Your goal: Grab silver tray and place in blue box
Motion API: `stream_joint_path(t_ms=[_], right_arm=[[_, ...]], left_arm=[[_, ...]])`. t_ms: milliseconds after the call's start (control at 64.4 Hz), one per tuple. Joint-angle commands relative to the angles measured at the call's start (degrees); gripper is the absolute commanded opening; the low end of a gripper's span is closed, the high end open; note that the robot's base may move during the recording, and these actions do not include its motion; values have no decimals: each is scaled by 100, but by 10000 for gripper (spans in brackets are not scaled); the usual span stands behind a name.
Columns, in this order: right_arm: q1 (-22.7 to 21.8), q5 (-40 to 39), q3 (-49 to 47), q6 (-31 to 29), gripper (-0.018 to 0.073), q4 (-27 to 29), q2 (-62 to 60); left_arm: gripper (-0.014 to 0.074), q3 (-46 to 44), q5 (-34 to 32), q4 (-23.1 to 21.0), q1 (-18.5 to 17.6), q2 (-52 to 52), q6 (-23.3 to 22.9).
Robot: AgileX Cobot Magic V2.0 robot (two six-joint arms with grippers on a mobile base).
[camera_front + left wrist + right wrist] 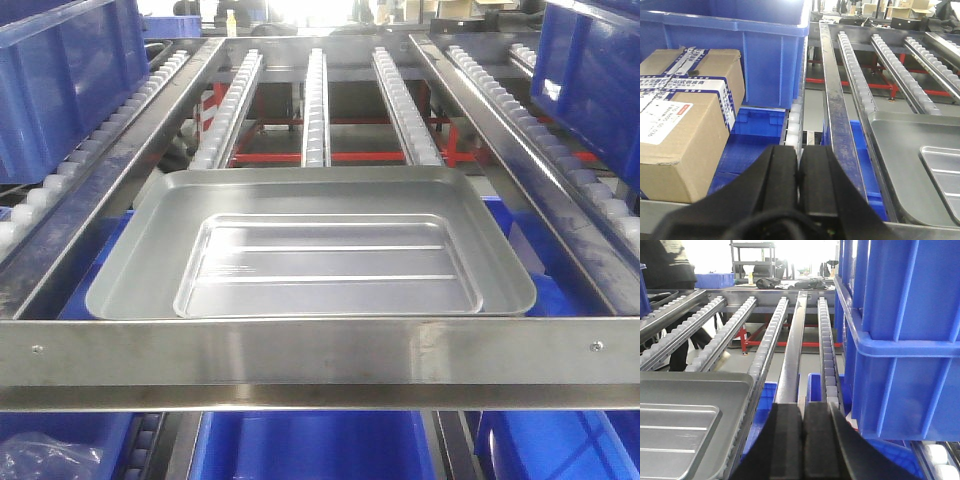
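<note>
Black fingers (pixel 782 170) on our left gripper (pixel 799 152) and right gripper (pixel 802 410) are pressed together, holding nothing, either side of the silver tray (pixel 310 250). It lies flat on roller rails (pixel 316 100); stiff, light, slick, we judge, so we would pinch its flared rim.

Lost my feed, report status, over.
Left end effector shut, empty. Right end effector shut, empty. Silver tray on rollers, ungrasped. Nothing on it.

The silver tray (pixel 310 255) is lying flat and empty at the front view's centre, its ridges running sideways. The ribbed blue box (pixel 900 340) is standing upright, filling the right-wrist view's right side.
</note>
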Motion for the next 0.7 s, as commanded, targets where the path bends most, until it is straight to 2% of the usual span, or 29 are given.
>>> stream_joint_path(t_ms=[0,683], right_arm=[[-37,-499,-107,-66,50,-42,-119],[-37,-499,-107,-66,50,-42,-119]], left_arm=[[-14,100,-494,-5,-43,-73,-25],[-14,100,-494,-5,-43,-73,-25]])
